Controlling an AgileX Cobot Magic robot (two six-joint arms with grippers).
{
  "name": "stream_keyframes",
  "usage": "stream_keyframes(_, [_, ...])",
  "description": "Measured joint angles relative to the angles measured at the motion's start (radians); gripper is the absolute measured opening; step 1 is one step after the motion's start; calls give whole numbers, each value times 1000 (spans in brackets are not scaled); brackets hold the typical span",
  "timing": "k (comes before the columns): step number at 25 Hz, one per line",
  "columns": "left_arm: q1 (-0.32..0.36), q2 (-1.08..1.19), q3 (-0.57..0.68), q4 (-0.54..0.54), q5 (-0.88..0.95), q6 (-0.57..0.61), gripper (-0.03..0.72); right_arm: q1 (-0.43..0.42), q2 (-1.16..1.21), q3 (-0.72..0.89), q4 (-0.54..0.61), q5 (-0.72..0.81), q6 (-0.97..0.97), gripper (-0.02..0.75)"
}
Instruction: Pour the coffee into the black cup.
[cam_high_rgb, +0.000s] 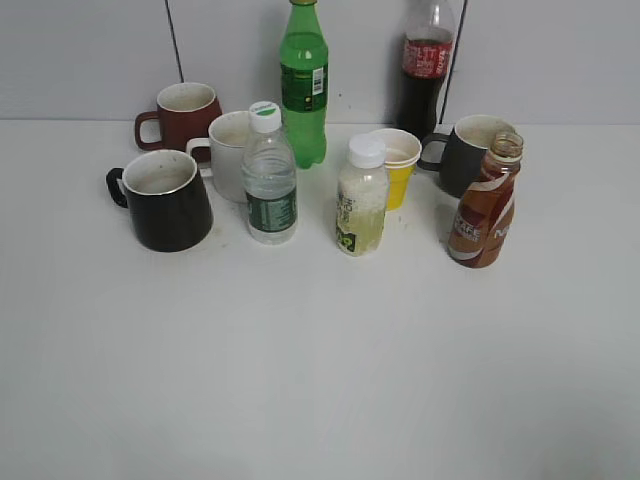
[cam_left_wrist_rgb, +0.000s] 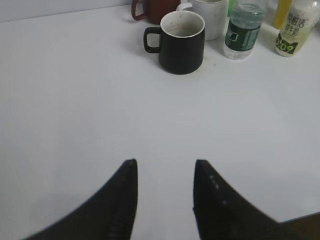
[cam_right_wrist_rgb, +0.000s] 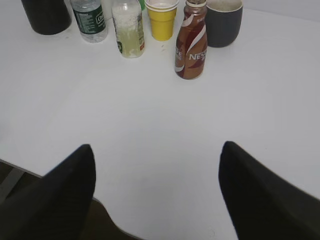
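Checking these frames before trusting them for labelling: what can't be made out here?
- Coffee bottle: exterior label text too small; liquid level hidden by label.
- Cola bottle: top cut off by exterior view's edge.
- Black cup: upper part cut off in right wrist view.
- Red mug: mostly cut off, left wrist view.

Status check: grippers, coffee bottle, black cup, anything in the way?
Left gripper and right gripper open, empty, short of the row. Coffee bottle upright, uncapped, far right. Black cup far left; water bottle and juice bottle between.
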Motion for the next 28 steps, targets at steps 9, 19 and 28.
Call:
stream_keyframes(9, [0, -1, 0, 0, 0, 0, 293, -6, 0, 0, 1, -1, 0, 571])
stream_keyframes(19, [210, -104, 0, 0, -1, 0, 293, -224, 0, 0, 1, -1, -1, 568])
stream_keyframes(28, [219, -109, 0, 0, -3, 0, 276, -227, 0, 0, 1, -1, -1, 568])
